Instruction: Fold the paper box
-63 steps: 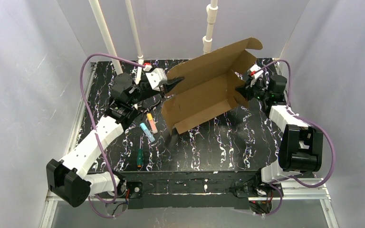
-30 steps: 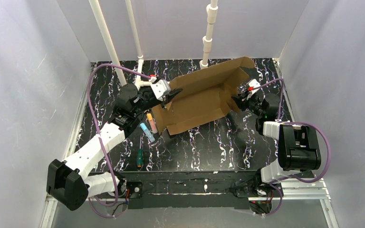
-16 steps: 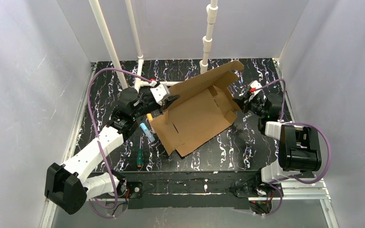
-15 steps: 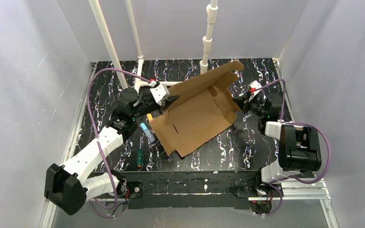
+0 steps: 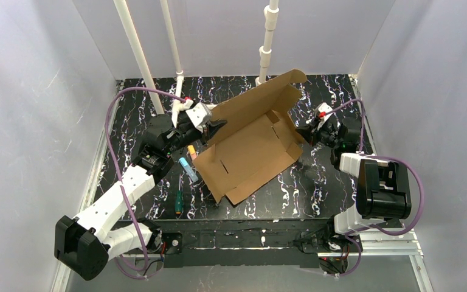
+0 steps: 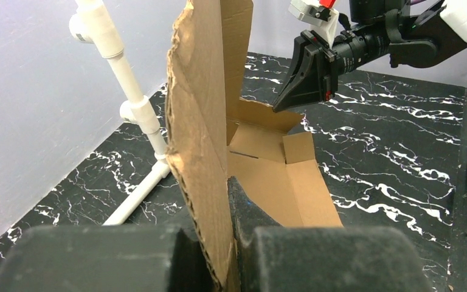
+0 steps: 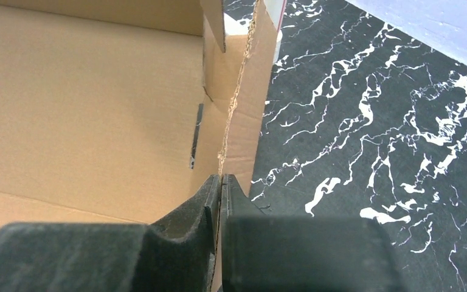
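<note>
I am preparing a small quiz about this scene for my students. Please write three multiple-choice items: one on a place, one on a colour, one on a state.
1. Where does the green-handled screwdriver lie relative to the paper box?
A. inside it
B. on the table, on its left-arm side
C. on top of its raised panel

2. What colour is the table?
A. black with white veins
B. plain white
C. brown wood

3. The left fingers are:
A. open, above the box
B. closed on the screwdriver
C. closed on an edge of the box

Answers:
1 B: the top view shows it on the table, apart from the box, towards the left arm.
2 A: every view shows a black surface with white streaks.
3 C: the left wrist view shows the cardboard edge pinched between them.
</note>
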Robot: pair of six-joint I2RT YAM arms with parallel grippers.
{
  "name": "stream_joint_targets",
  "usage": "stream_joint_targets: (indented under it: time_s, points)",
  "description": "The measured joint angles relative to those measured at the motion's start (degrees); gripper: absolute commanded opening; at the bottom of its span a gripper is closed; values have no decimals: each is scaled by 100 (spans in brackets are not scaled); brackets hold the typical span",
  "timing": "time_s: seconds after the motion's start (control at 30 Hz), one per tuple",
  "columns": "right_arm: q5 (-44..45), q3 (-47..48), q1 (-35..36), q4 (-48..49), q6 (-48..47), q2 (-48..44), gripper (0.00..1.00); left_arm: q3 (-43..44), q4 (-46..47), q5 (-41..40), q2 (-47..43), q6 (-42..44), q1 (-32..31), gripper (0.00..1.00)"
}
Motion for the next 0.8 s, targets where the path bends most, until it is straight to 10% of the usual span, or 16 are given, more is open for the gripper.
stream_joint_targets:
  time_s: [0.3,0.57,0.8]
  points:
    - [-96,258,63,-444,-195,85,35,2,59,11,13,-236,-2,0]
    - [109,516,127,-737,-485,186,5,2,31,-105,17,-341,-2,0]
    - [417,85,195,-691,-785,-339,1,2,46,-415,42,-522,-2,0]
